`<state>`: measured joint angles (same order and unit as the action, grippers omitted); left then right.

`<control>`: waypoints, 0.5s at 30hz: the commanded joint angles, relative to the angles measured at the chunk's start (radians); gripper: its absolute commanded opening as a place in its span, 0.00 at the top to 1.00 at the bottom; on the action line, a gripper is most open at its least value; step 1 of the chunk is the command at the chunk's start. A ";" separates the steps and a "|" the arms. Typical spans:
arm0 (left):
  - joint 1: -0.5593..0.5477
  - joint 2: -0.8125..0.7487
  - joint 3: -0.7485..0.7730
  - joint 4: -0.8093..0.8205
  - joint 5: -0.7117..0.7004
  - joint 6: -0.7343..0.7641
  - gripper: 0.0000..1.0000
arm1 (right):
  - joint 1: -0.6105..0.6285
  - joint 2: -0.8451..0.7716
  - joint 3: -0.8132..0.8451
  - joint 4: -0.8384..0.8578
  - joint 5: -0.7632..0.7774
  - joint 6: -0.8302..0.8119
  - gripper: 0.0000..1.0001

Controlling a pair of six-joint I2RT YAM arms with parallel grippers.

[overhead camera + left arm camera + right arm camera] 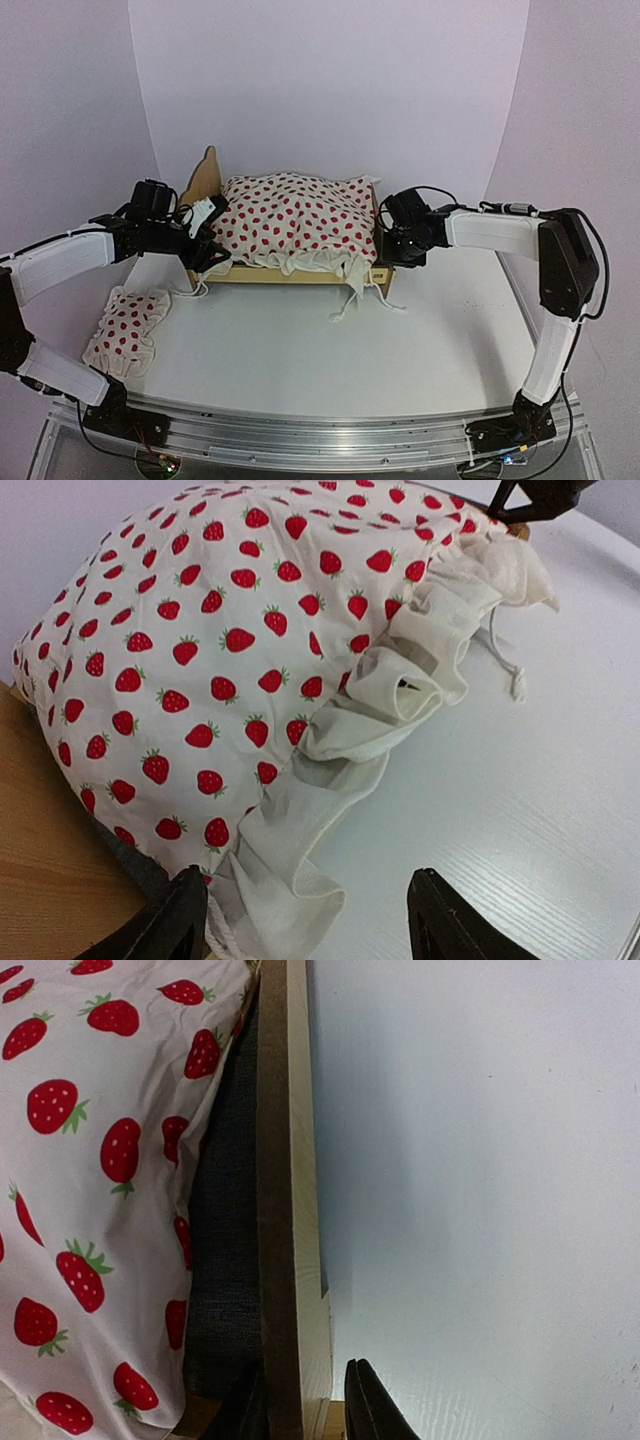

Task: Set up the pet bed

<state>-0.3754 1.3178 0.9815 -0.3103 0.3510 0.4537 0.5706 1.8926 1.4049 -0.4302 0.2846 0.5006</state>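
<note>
The pet bed (pixel 300 275) stands at the back middle, its scalloped headboard (pixel 205 178) on the left. A cream strawberry-print ruffled cloth (pixel 295 215) lies bunched over it. My left gripper (pixel 215 252) is at the bed's near left corner. In the left wrist view it (pixel 310 920) is open, with the cloth's ruffle (pixel 290 850) lying between the fingers, close to the left one. My right gripper (pixel 388 250) is at the bed's right end. In the right wrist view it (pixel 305 1410) straddles the footboard (pixel 285 1210), part open, beside the grey mattress (pixel 225 1260).
A small strawberry-print pillow (pixel 128 328) lies on the white table (pixel 330 350) at the front left. Cloth ties (pixel 350 300) trail off the bed's near side onto the table. A white backdrop curves up behind the bed.
</note>
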 commanded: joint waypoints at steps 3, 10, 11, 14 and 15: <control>-0.013 0.015 0.113 -0.037 0.151 -0.046 0.32 | -0.071 -0.125 -0.115 -0.208 0.148 -0.007 0.75; -0.108 0.025 0.131 -0.072 0.180 -0.024 0.33 | -0.134 -0.286 -0.240 -0.228 0.138 -0.054 0.64; -0.129 0.028 0.127 -0.080 0.175 -0.012 0.33 | -0.144 -0.301 -0.237 -0.228 0.110 -0.083 0.59; -0.208 0.041 0.085 -0.084 0.141 0.020 0.33 | -0.153 -0.333 -0.187 -0.236 -0.030 -0.205 0.44; -0.231 0.048 0.074 -0.075 0.135 0.026 0.32 | -0.152 -0.341 -0.168 -0.249 -0.078 -0.233 0.41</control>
<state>-0.5270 1.3440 1.0667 -0.3700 0.4943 0.4350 0.4331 1.6206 1.1766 -0.6140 0.3290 0.4152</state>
